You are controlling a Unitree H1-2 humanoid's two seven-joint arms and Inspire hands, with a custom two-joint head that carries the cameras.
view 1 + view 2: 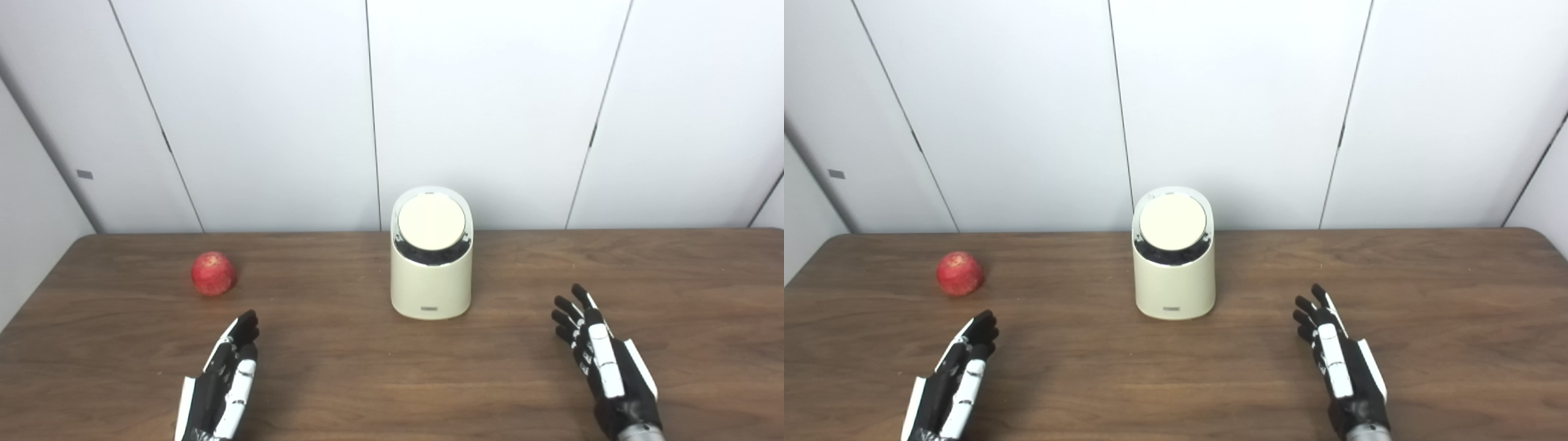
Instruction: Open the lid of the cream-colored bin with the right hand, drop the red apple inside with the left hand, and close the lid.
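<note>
A dark wooden desk (380,380) stands against plain white wall panels (275,110). Near the middle of the desk, toward the back, sits a cream-colored bin (431,275), a rounded upright canister whose top slopes toward the viewer. Its round lid (431,221) lies flat and closed in that sloped top, with a dark crescent gap showing along the lid's lower edge. A red apple (213,273) rests on the desk well to the left of the bin, untouched. The left hand (223,383) hovers low near the front edge, just in front of the apple and a little to its right, fingers extended and close together, holding nothing. The right hand (597,358) is at the front right, well apart from the bin, palm facing inward, fingers spread and slightly curled, also empty. Nothing in the task appears to be done yet, so the step in hand is opening the lid. To do it well, the right hand should probably travel inward and up to the bin's top from the right side, meeting the lid gently so the light-looking bin does not slide or tip, while the left hand keeps clear of the apple until the opening is free.
</note>
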